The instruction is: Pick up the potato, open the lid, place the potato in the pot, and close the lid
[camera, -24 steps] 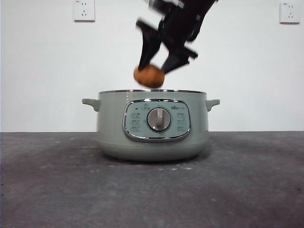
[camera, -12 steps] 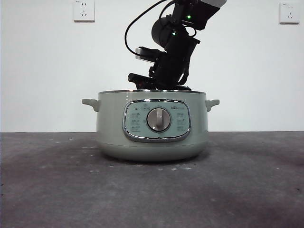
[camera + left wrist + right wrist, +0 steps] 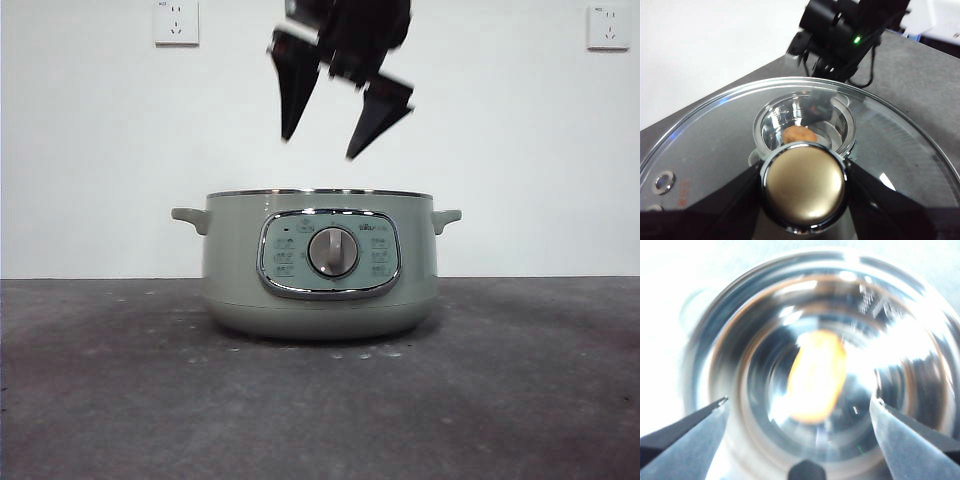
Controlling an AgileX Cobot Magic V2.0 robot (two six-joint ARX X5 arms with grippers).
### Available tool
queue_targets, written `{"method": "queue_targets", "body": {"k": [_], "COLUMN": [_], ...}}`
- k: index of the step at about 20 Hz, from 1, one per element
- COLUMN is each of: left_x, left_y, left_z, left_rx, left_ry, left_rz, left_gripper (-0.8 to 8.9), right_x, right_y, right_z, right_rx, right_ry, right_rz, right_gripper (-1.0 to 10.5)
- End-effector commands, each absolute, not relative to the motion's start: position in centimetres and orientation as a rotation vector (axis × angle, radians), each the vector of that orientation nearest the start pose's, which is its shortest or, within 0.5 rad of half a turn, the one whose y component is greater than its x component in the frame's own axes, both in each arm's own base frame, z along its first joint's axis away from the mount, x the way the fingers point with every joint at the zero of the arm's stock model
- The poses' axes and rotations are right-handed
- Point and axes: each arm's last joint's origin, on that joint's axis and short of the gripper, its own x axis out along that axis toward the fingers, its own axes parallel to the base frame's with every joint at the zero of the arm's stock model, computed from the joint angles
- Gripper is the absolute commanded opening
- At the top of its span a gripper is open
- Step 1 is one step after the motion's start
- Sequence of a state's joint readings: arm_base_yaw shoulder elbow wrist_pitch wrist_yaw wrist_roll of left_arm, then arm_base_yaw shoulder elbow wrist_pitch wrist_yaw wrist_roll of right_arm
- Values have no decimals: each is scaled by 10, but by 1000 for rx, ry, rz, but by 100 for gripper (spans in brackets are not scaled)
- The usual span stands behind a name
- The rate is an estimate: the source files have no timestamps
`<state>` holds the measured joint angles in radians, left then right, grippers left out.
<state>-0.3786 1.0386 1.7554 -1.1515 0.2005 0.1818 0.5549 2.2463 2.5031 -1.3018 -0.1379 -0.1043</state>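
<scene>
We judge the task about three parts done: the potato (image 3: pixel 816 377) lies on the shiny floor inside the pot (image 3: pixel 320 265), seen straight down from our right wrist and again, small and orange-brown, through the glass from our left wrist, so picking up, opening and dropping in look finished and only the closing is left. The lid (image 3: pixel 705 150) is off the pot and gripped by its knob (image 3: pixel 804 186), our left gripper (image 3: pixel 804 190) clamped on that knob from both sides, with the glass held up so that the pot shows through it farther off. Our right gripper (image 3: pixel 335 125) hangs above the pot's open mouth, clear of the rim, its two jaws spread wide and pointing down with nothing between them, and in the front view it is blurred
</scene>
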Motion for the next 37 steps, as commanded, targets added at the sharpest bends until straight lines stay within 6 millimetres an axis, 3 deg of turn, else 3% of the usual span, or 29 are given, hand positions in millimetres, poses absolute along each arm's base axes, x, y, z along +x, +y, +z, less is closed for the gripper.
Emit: {"method": "queue_targets", "body": {"k": [1, 6, 9, 13, 16, 21, 25, 30, 37], "left_x": [106, 118, 130, 155, 180, 238, 285, 328, 365], "left_y": [-49, -54, -59, -70, -85, -123, -154, -186, -207], "left_z": [503, 502, 501, 497, 492, 469, 439, 403, 360], "left_rx": [202, 203, 199, 200, 193, 211, 222, 228, 232], "left_ry": [327, 334, 330, 341, 331, 352, 374, 375, 400], "left_rz": [-613, -628, -644, -659, -714, -763, -787, -809, -813], "left_gripper": [-8, -8, -8, -8, -8, -8, -8, -8, -8], "right_x": [366, 322, 284, 220, 170, 91, 50, 21, 17], "right_y": [232, 205, 182, 142, 110, 61, 36, 18, 15], "right_z": [377, 442, 475, 490, 482, 446, 419, 397, 382], "right_rx": [-296, -227, -208, -211, -214, -146, -68, 3, 27], "right_ry": [989, 840, 762, 753, 763, 773, 760, 732, 757], "right_rz": [683, 677, 682, 683, 679, 654, 627, 612, 600], "right_gripper": [469, 468, 468, 468, 468, 467, 467, 467, 467]}}
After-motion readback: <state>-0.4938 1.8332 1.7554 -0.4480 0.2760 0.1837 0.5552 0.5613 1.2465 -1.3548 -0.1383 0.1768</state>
